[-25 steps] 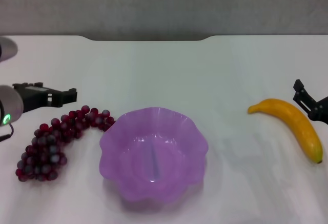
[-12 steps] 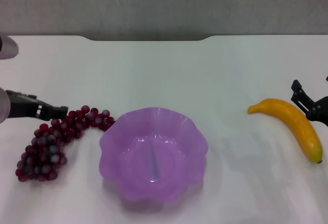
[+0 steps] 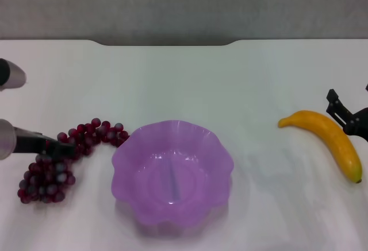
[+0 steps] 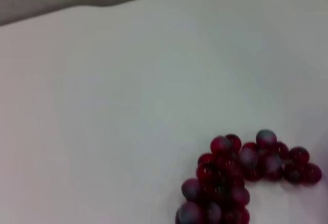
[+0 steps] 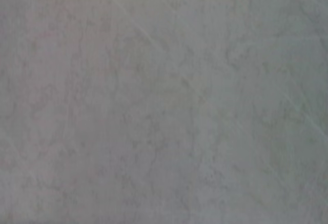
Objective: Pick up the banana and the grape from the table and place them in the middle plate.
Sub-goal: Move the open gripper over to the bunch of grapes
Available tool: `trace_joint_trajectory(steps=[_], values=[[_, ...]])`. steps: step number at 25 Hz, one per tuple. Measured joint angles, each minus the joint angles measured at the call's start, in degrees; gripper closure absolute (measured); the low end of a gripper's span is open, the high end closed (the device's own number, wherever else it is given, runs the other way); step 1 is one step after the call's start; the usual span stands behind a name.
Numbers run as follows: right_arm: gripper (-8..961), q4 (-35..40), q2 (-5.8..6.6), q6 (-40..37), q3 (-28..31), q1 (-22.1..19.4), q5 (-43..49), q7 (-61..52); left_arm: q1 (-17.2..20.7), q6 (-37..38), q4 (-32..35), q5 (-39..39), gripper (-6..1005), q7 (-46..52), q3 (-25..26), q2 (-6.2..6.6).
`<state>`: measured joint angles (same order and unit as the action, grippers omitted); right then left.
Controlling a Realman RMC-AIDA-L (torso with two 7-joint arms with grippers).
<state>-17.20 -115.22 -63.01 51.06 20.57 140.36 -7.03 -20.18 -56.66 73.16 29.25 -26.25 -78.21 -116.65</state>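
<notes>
Looks like the grape (image 3: 54, 162) pickup at left of frame: left gripper (image 3: 60, 149) is over the bunch, can't tell its grip, next it needs a clamp and lift toward the middle plate (image 3: 172, 172).

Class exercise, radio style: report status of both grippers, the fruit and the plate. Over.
Left gripper over the grape bunch, no lift. Right gripper beside the banana, not holding. Middle plate empty, nothing blocking it. Over.
</notes>
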Motion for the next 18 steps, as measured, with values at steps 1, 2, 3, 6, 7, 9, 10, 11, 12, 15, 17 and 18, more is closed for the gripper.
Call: trace_joint_trajectory(steps=[1, 2, 3, 6, 7, 9, 10, 11, 12, 15, 17, 18], values=[[46, 0.0, 0.0, 0.0, 0.0, 0.0, 0.0, 0.0, -0.1, 0.2, -0.6, 0.0, 213, 0.0, -0.1, -0.04], [46, 0.0, 0.0, 0.0, 0.0, 0.0, 0.0, 0.0, -0.1, 0.4, -1.1, 0.0, 216, 0.0, -0.1, -0.08], [46, 0.0, 0.0, 0.0, 0.0, 0.0, 0.0, 0.0, -0.2, 0.7, -1.5, 0.1, 218, 0.0, -0.2, -0.12], [47, -0.1, 0.0, 0.0, 0.0, 0.1, 0.0, 0.0, -0.2, 1.6, -3.3, 0.1, 226, 0.1, -0.2, -0.16], [48, -0.1, 0.0, 0.0, 0.0, 0.1, 0.0, 0.0, -0.2, 2.1, -3.8, 0.1, 229, 0.1, -0.2, -0.16], [48, -0.1, 0.03, 0.0, 0.0, 0.1, 0.0, 0.0, -0.4, 2.9, -4.8, 0.0, 234, 0.2, -0.2, -0.16], [48, -0.1, 0.04, 0.0, 0.0, 0.1, 0.0, 0.0, -0.5, 3.2, -5.2, 0.0, 237, 0.2, -0.2, -0.16], [48, -0.1, 0.07, 0.0, 0.0, 0.1, 0.0, 0.0, -0.6, 3.4, -5.6, 0.0, 240, 0.2, -0.2, -0.16], [48, -0.1, 0.1, 0.0, 0.0, 0.1, 0.0, 0.0, -0.7, 3.7, -6.0, 0.0, 243, 0.2, -0.2, -0.16], [48, -0.1, 0.1, 0.0, 0.0, 0.1, 0.0, 0.0, -0.9, 4.1, -6.3, 0.0, 251, 0.3, -0.2, -0.16], [47, -0.1, 0.09, 0.0, 0.0, 0.1, 0.0, 0.0, -0.9, 4.2, -6.5, 0.1, 256, 0.2, -0.2, -0.16], [47, -0.1, 0.09, -0.1, 0.0, 0.1, 0.0, 0.0, -0.9, 4.3, -6.8, 0.1, 259, 0.2, -0.2, -0.16]])
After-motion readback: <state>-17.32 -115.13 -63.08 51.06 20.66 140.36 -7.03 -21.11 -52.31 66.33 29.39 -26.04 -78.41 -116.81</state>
